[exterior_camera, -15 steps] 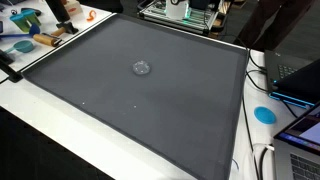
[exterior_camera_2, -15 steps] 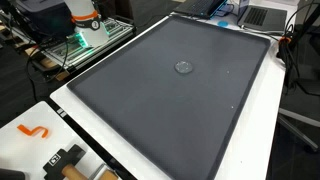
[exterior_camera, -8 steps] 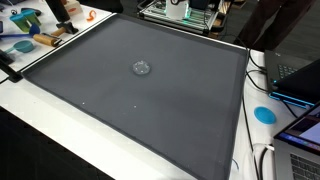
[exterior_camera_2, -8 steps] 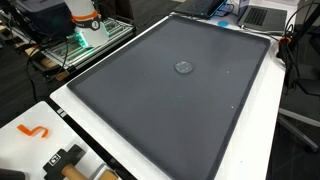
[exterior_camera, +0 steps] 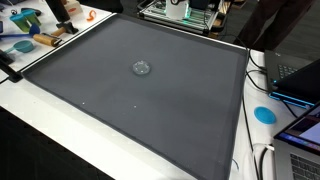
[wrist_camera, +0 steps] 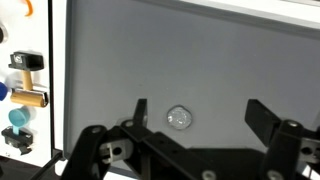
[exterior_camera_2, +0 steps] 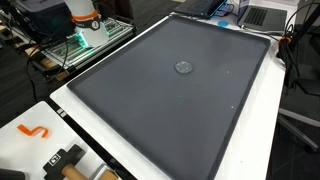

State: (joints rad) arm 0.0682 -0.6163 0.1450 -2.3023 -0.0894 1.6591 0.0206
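A small round clear object (wrist_camera: 180, 118) lies on a large dark grey mat (wrist_camera: 200, 50). In the wrist view my gripper (wrist_camera: 198, 108) hangs well above the mat, its two black fingers (wrist_camera: 141, 108) spread wide, open and empty. The clear object shows between them, closer to the left finger, and nothing touches it. Both exterior views show the same object (exterior_camera: 142, 68) (exterior_camera_2: 184, 68) alone near the middle of the mat (exterior_camera: 150, 115) (exterior_camera_2: 170, 115). The gripper is outside both exterior views.
The mat lies on a white table (exterior_camera: 40, 125). Blue and brass tools (wrist_camera: 25, 90) sit beyond one mat edge, also seen in an exterior view (exterior_camera: 25, 30). A laptop (exterior_camera: 300, 80), cables and a blue disc (exterior_camera: 264, 114) lie along another side. An orange hook (exterior_camera_2: 35, 131) rests on a separate white table.
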